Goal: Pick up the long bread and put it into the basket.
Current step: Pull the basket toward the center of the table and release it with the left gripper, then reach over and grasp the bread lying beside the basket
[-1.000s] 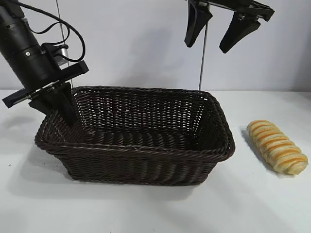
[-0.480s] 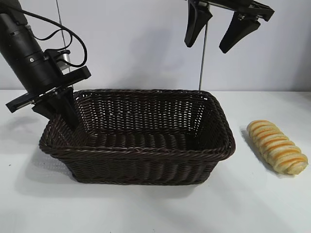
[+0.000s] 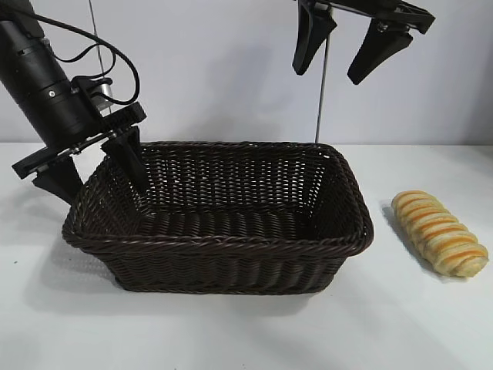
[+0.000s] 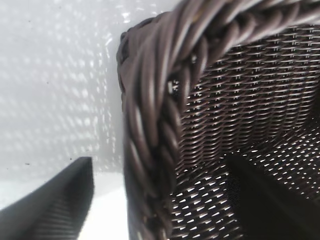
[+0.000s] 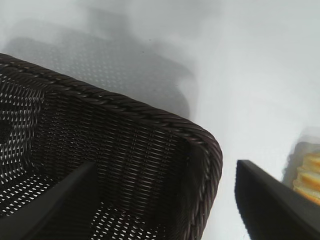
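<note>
1. Lying near the tabletop's right edge, the long bread (image 3: 440, 233) is angling its long axis toward the front-right corner; outside the basket (image 3: 231, 245).
2. Hanging wide-jawed high above the basket's right end, the right gripper (image 3: 344, 54) is nearer; the left gripper (image 3: 96, 166) is straddling the basket's left rim, spread, empty.

The left gripper (image 3: 98, 166), at the frame's left, has let go of the basket (image 3: 231, 247) rim and spread its jaws astride it. The basket's left end has dropped flat.
</note>
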You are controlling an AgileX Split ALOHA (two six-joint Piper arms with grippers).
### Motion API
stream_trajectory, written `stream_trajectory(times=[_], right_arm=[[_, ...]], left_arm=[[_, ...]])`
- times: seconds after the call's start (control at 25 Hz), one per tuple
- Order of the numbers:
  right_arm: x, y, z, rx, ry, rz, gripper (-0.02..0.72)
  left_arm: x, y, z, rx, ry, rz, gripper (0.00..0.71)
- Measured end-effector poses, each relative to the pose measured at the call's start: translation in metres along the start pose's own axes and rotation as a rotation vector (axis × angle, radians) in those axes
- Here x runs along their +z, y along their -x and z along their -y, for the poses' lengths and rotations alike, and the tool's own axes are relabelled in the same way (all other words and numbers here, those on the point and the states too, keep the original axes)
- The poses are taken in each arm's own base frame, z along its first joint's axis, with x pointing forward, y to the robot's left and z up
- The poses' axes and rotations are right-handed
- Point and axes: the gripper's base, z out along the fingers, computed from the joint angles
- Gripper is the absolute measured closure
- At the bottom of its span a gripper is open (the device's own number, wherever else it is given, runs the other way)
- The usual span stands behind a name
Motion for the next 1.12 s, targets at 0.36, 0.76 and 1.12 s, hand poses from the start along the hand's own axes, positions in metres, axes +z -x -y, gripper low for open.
stream_trajectory(times=[0.36,0.76,1.12], right_arm=[[0.000,0.000,0.000,0.002,0.000,0.000,0.155],[0.000,0.000,0.000,0.002,0.000,0.000,0.155],[0.000,0.000,0.000,0.002,0.000,0.000,0.155]], left_arm=[[-0.055,-0.015,0.025,0.071,0.018,0.124,0.145],[-0.103,-0.037,0.050,0.069,0.014,0.239,0.142],[-0.107,-0.033,0.055,-0.030,-0.046,0.310,0.142]])
